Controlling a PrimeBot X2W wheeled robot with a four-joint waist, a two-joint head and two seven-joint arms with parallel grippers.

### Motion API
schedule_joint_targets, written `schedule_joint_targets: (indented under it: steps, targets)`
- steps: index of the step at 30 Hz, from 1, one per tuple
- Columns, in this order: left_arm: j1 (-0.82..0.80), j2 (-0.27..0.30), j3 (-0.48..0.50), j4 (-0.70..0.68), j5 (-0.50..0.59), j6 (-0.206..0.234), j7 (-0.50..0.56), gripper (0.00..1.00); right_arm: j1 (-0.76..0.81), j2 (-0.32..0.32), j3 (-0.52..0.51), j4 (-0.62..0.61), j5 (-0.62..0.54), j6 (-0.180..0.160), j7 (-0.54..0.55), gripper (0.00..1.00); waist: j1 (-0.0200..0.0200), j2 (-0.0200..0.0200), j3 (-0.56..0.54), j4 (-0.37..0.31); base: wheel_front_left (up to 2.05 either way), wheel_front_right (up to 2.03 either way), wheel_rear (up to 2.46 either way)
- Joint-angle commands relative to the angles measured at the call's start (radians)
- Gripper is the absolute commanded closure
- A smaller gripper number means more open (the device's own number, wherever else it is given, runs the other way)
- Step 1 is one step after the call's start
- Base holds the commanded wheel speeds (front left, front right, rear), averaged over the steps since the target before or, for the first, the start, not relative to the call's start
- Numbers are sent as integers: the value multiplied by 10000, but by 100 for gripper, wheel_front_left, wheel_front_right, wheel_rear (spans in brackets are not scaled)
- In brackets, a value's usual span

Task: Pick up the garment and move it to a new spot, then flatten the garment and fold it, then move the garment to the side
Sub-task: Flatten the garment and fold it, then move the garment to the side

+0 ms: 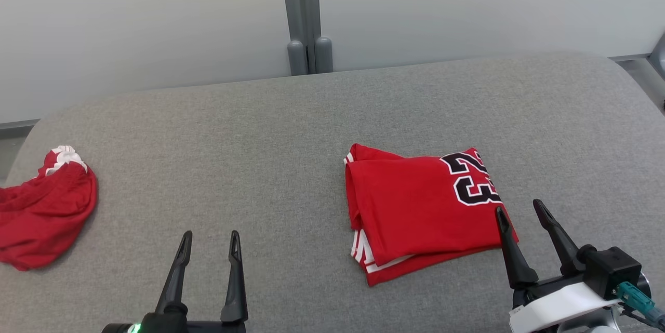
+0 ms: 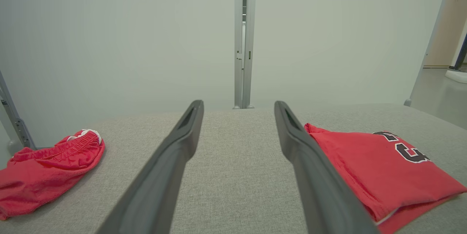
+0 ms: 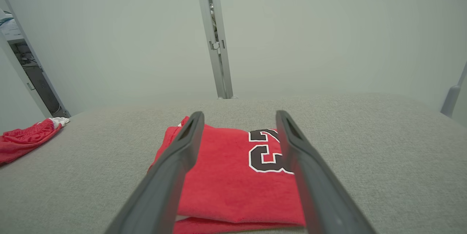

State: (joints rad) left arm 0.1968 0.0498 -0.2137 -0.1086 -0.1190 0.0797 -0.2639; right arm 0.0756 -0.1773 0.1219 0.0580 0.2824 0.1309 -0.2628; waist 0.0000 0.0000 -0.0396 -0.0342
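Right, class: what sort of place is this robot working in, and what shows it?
Probably a robotics lab or test room, not a home: a grey fabric-covered table backed by plain pale partition panels joined by a grey metal post.

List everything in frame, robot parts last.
folded jersey: one, red with a black-and-white 23, right of centre on the surface
crumpled garment: one, red with white trim, far left edge of the surface
padded surface: one, grey fabric, under both garments
wall panels: two, pale grey, behind the surface
post: one, grey, between the panels
left gripper: one, dark, lower left, open over bare fabric
right gripper: one, dark, lower right, open at the jersey's near right corner
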Motion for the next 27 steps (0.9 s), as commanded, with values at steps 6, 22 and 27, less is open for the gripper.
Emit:
schedule_joint_targets:
  steps: [6, 22, 27]
  targets:
    - [128, 15, -26, 92, -63, 77, -4, 0, 43, -90, 118, 87, 51, -5, -24, 0, 0, 0, -34, 105, 0, 0, 0]
    - [107, 15, -231, 476, 51, 319, -4, 0, 20, -218, 275, 32, -22, -5, -24, 0, 0, 0, 12, 306, 0, 0, 0]
    - [98, 15, -263, 533, -11, 306, -4, 0, -39, -244, 345, 48, -47, -5, -24, 0, 0, 0, 63, 321, 0, 0, 0]
